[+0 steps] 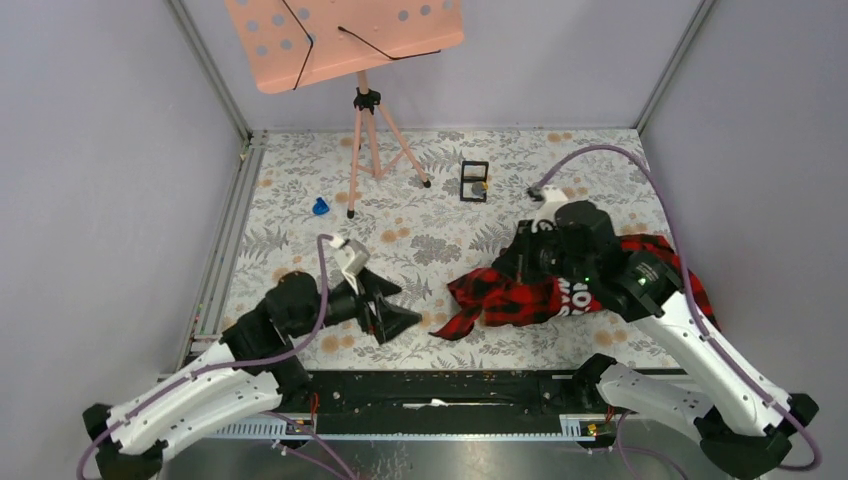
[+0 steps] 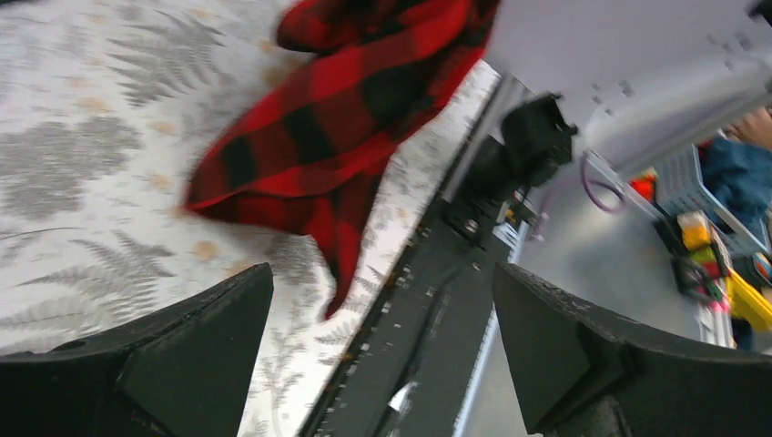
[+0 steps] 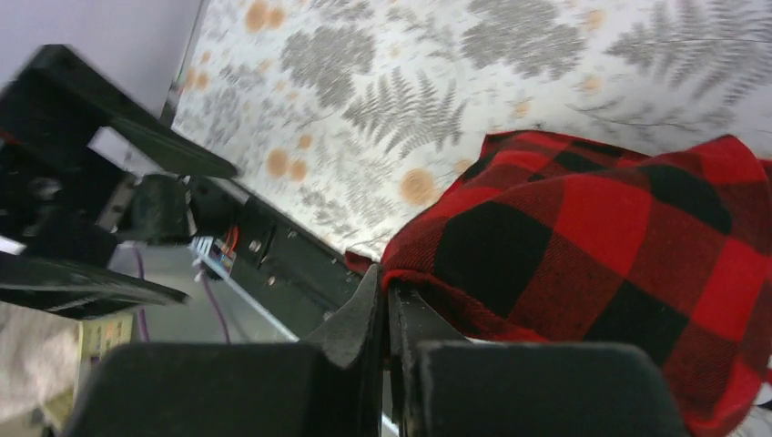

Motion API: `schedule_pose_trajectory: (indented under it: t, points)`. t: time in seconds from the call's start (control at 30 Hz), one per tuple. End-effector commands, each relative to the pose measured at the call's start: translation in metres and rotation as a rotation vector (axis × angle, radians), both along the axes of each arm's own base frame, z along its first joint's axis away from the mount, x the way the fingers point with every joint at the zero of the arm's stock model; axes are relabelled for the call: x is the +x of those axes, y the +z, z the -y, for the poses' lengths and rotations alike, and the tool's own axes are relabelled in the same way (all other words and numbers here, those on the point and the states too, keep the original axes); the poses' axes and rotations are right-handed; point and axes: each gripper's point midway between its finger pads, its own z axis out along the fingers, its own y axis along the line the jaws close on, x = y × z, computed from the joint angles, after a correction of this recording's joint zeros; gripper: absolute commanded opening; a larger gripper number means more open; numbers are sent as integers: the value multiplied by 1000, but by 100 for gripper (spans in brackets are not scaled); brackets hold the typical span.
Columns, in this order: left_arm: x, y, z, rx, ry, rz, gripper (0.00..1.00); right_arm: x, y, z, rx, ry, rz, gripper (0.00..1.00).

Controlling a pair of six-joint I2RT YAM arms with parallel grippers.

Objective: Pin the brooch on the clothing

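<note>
The red-and-black check shirt (image 1: 505, 297) hangs bunched from my right gripper over the right of the floral table, with part of its white letters (image 1: 576, 296) showing. My right gripper (image 1: 520, 268) sits over it. In the right wrist view the gripper (image 3: 385, 284) is shut, with the shirt's hem (image 3: 619, 228) pinched at the fingertips. My left gripper (image 1: 403, 320) is open and empty, just left of the shirt's trailing corner. In the left wrist view the gripper (image 2: 382, 273) has its jaws wide apart, and the shirt's corner (image 2: 346, 118) lies ahead of them. The brooch is not in view.
A pink music stand on a tripod (image 1: 368, 120) stands at the back. A small blue object (image 1: 320, 207) lies back left and a small black square frame box (image 1: 474, 181) back centre. The black base rail (image 1: 440, 388) runs along the near edge, also in the left wrist view (image 2: 428, 300).
</note>
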Motion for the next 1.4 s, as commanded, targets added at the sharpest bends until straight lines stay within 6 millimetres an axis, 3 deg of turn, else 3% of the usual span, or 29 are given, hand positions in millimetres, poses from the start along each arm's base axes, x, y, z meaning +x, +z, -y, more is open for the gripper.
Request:
schedule_pose_trajectory:
  t: [0.0, 0.13, 0.27, 0.4, 0.6, 0.83, 0.93, 0.97, 1.0, 1.1, 1.2, 1.37]
  points:
    - [-12, 26, 34, -138, -15, 47, 98, -6, 38, -43, 81, 56, 74, 0]
    - [-17, 15, 53, -49, 46, 74, 98, -14, 38, -90, 127, 123, 62, 0]
    - [-7, -1, 47, 62, 192, 93, 99, -21, 31, -121, 115, 172, 43, 0]
    - [-4, 1, 45, 25, 232, 98, 99, -25, 29, -130, 126, 188, 38, 0]
    - [11, -8, 39, 45, 350, 82, 95, -27, 30, -121, 121, 177, 58, 0]
    - [10, -1, 64, 35, 314, 89, 57, -25, 30, -110, 111, 151, 76, 0]
    - [16, -1, 62, 36, 358, 86, 15, -24, 31, -102, 102, 124, 88, 2]
    - [21, -1, 55, 34, 400, 79, 2, -22, 31, -98, 93, 107, 95, 11]
    - [26, 1, 45, 24, 446, 73, 0, -21, 31, -92, 78, 92, 104, 19]
    - [39, -4, 16, 24, 523, 33, 0, -13, 29, -63, -2, 5, 146, 46]
    - [58, -23, -20, 64, 601, -54, 0, -3, 23, -25, -112, -102, 202, 73]
    - [78, -48, -84, 133, 780, -141, 0, 5, -4, 37, -289, -285, 227, 92]
